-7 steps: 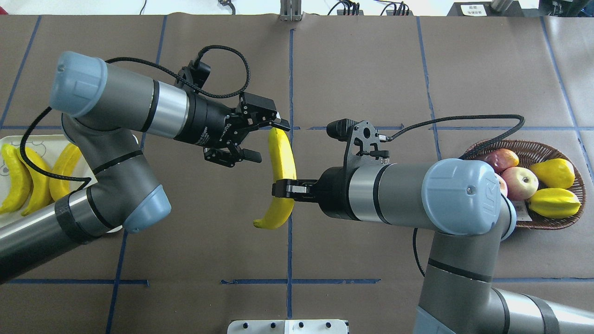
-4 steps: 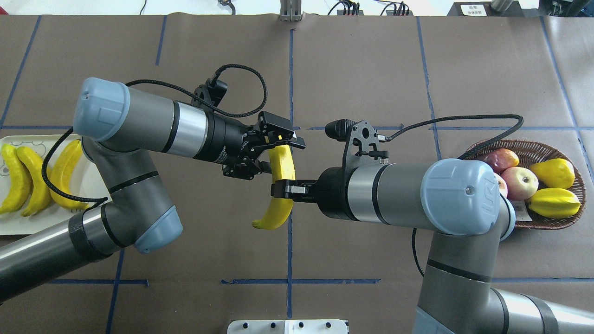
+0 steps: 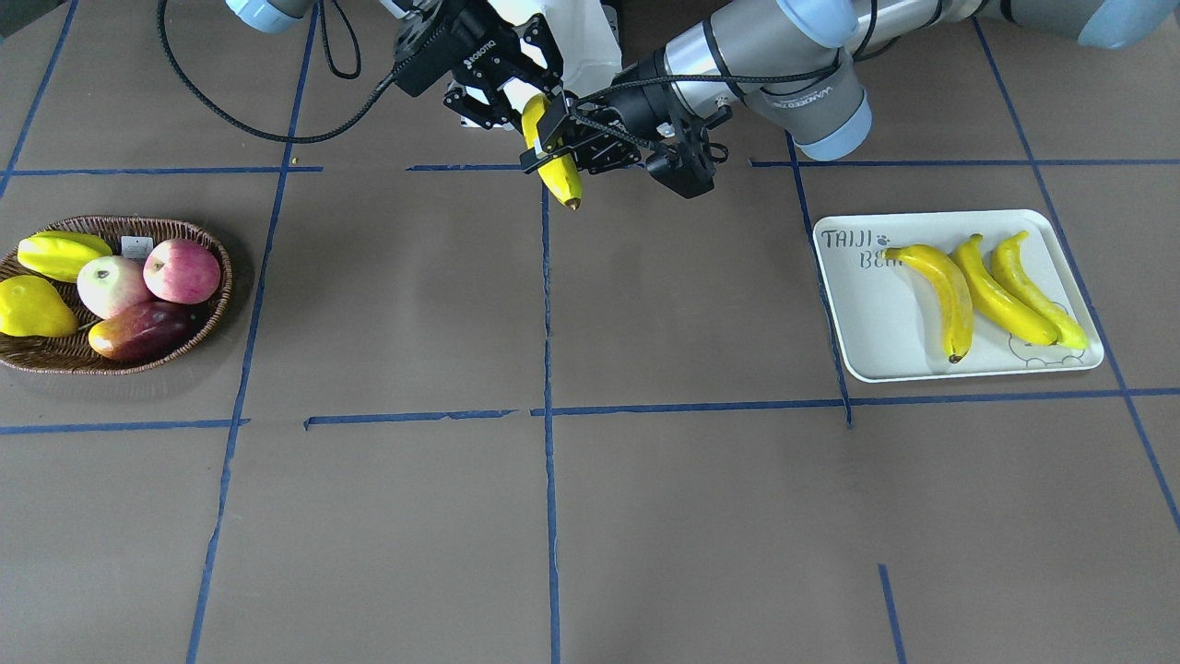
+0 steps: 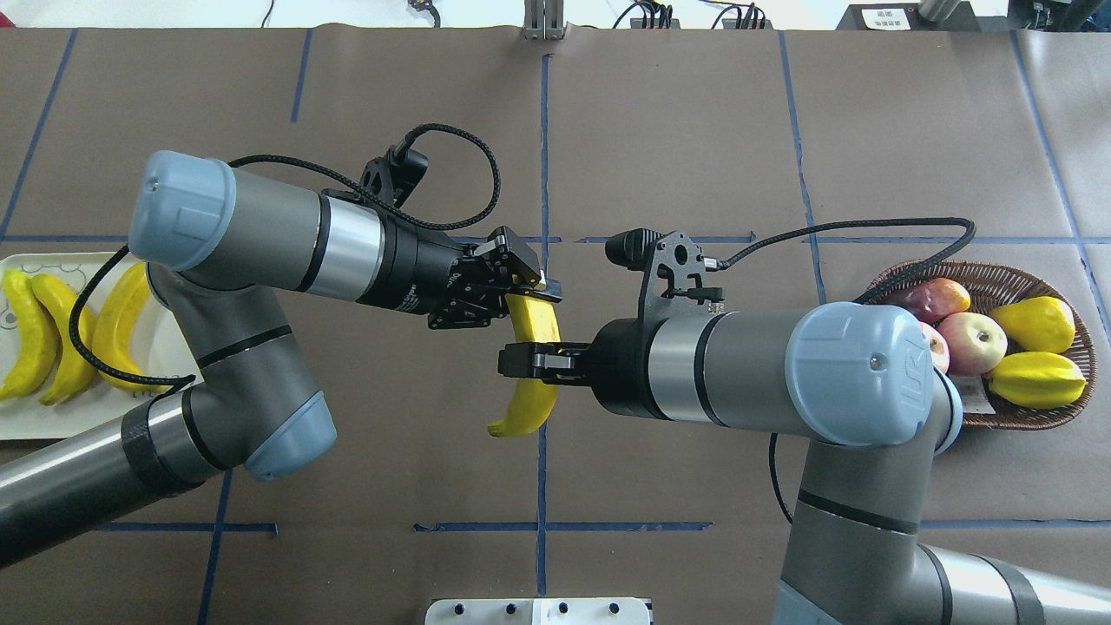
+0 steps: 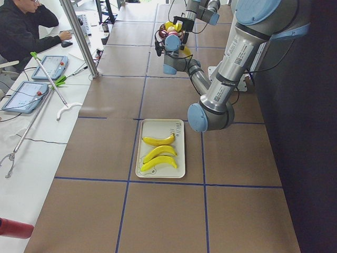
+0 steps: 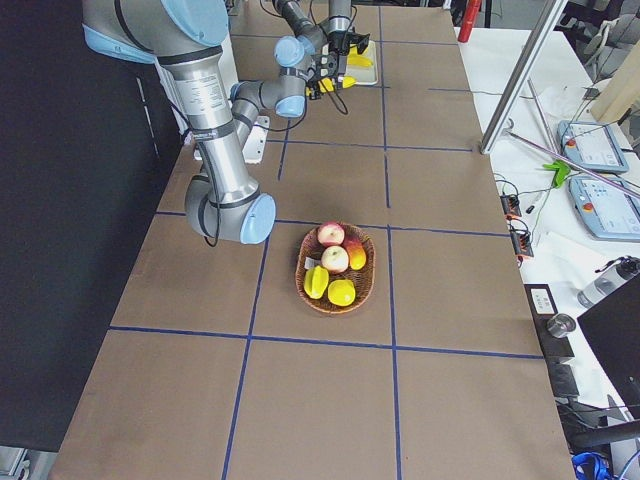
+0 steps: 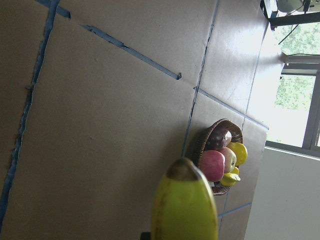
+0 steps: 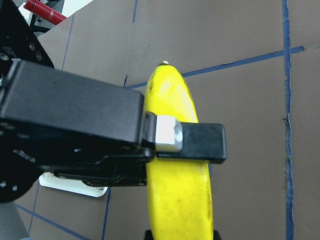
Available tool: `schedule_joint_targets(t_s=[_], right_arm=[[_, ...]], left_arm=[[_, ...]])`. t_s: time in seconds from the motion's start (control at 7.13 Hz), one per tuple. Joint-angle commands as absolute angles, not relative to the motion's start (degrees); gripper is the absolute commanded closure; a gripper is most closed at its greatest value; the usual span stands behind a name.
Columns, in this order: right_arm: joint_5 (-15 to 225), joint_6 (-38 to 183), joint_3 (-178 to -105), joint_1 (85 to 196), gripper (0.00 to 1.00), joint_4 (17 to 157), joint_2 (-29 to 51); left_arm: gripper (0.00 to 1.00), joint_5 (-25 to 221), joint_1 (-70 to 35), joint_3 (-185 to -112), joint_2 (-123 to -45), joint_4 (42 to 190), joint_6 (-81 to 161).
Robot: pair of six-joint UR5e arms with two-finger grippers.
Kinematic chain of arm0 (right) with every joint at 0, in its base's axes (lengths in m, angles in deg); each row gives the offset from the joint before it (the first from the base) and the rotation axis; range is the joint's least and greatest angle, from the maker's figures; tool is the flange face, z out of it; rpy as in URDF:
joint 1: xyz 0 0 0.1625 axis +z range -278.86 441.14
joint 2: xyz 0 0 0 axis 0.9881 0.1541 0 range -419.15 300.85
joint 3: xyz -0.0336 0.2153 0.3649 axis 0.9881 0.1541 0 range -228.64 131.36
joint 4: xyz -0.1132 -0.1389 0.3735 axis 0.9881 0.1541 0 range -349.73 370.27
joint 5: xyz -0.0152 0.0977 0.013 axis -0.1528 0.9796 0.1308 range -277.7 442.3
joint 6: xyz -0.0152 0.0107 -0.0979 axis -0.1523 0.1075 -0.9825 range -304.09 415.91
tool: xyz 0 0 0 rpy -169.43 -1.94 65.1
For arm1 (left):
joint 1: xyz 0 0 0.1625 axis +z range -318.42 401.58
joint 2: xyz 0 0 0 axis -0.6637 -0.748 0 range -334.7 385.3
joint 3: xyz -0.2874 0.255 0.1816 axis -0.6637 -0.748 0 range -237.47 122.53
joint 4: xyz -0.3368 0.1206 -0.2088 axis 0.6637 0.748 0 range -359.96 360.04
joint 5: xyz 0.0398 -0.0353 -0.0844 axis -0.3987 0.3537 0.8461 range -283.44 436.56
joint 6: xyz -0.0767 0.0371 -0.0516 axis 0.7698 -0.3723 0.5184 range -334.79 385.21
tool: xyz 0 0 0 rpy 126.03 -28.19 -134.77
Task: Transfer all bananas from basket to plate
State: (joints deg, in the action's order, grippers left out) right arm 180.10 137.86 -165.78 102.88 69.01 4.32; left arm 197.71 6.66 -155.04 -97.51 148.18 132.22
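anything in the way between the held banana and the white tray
Nothing visible does: only bare brown table lies between the long yellow banana, held mid-air by the left hand and right hand, and the white rectangular tray. Three bananas lie there; its printed end is free.

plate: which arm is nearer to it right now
Left. The left arm has its elbow beside the plate, the left claw on the banana at table centre. The right arm reaches that banana from the basket side, far off.
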Motion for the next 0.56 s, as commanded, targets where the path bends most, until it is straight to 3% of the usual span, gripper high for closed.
schedule_joint_targets(t_s=[0.0,0.42], right_arm=[[180.4,137.9,-166.7,102.9,0.0,69.2,4.3],[188.9,137.7,-169.7,110.8,0.0,73.4,5.8]], left_arm=[[1.0,197.8,6.4,-155.0,-97.3,147.8,132.2],[1.0,201.3,0.9,-155.0,-94.0,128.5,122.1]])
